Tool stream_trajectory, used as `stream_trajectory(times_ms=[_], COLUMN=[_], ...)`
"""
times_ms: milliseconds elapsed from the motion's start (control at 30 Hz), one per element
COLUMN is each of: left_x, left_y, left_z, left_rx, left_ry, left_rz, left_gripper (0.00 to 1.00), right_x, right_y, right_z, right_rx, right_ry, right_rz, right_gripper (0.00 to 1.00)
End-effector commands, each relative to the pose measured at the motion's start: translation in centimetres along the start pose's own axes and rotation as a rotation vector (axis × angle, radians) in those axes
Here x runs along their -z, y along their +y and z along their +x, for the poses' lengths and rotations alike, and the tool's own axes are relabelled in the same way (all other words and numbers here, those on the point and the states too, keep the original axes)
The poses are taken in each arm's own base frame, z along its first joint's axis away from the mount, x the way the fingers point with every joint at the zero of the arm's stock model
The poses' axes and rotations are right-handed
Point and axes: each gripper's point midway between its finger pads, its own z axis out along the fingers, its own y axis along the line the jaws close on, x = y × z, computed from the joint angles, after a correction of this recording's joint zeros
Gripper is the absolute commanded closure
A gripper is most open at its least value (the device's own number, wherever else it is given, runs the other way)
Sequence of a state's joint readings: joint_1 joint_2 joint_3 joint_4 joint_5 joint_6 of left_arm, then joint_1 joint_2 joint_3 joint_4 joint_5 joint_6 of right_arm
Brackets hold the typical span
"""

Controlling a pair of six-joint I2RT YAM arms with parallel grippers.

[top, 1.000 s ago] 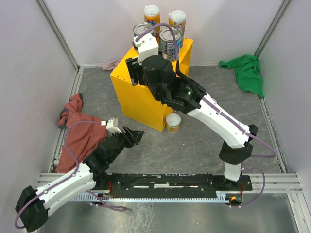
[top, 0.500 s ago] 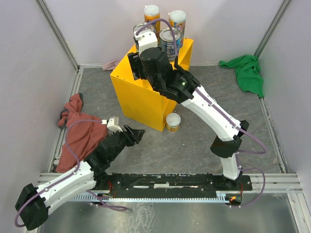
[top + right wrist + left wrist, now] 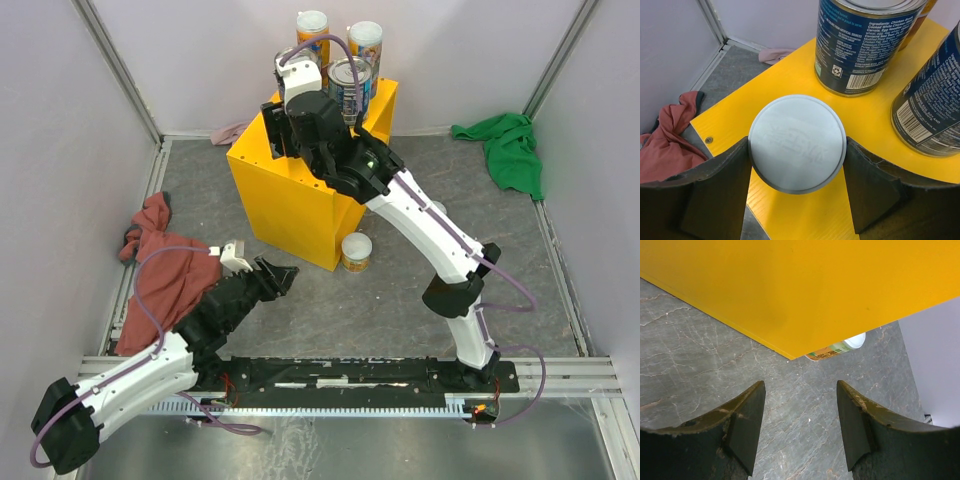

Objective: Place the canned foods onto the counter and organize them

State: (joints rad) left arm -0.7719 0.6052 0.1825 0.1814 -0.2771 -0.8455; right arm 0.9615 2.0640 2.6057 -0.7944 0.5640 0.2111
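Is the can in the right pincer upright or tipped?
Upright: the white-lidded can shows its round lid face-on in the right pincer, above the counter.

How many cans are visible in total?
6. Two orange cans stand at the back of the counter, two blue cans before them, one white-lidded can is in the right hand over it, one short can stands on the floor beside it. More may be hidden.
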Motion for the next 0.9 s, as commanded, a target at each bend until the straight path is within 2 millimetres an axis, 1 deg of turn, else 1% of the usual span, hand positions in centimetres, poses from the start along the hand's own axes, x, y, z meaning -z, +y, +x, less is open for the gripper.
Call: stream_trajectory(times_ms=[0, 33, 67, 167, 233, 333, 400, 533, 867], left_x=[-0.1, -0.1, -0.1, -0.1, -0.2, -0.4, -0.5, -0.6, -0.8], left_y=[-2.3, -2.2, -2.2, -2.2, -2.1, -2.1, -2.1, -2.1, -1.8], left_z=[-1.6, -1.5, -1.5, -1.5, -1.4, -1.3, -1.3, -1.2, -1.1], left_rx=[0.033, 0.033, 0.033, 0.033, 0.032, 0.031, 0.031, 0.031, 0.031], left_ry=[-0.040, -0.039, -0.040, -0.039, -0.038, -0.034, -0.035, -0.034, -0.035], left_rz=[0.063, 0.062, 0.062, 0.060, 0.059, 0.055, 0.057, 0.055, 0.047], left_gripper=[0.34, 0.34, 0.34, 0.34, 0.34, 0.34, 0.34, 0.34, 0.34], right_x=[-0.2, -0.5, -0.7, -1.4, -1.7, -2.3, -2.7, -3.3, -4.9], right_y=[-0.1, -0.1, 0.0, 0.2, 0.4, 0.4, 0.4, 0.6, 0.8], right_z=[-2.8, -2.6, -2.4, -1.8, -1.6, -1.4, -1.1, -0.7, 0.1], right_rx=[-0.077, -0.079, -0.079, -0.074, -0.072, -0.067, -0.064, -0.058, -0.045], right_ry=[-0.083, -0.078, -0.074, -0.064, -0.063, -0.062, -0.059, -0.057, -0.061], right_rz=[-0.020, -0.023, -0.026, -0.036, -0.043, -0.039, -0.039, -0.042, -0.035], right_gripper=[0.69, 0.65, 0.59, 0.45, 0.38, 0.34, 0.28, 0.27, 0.27])
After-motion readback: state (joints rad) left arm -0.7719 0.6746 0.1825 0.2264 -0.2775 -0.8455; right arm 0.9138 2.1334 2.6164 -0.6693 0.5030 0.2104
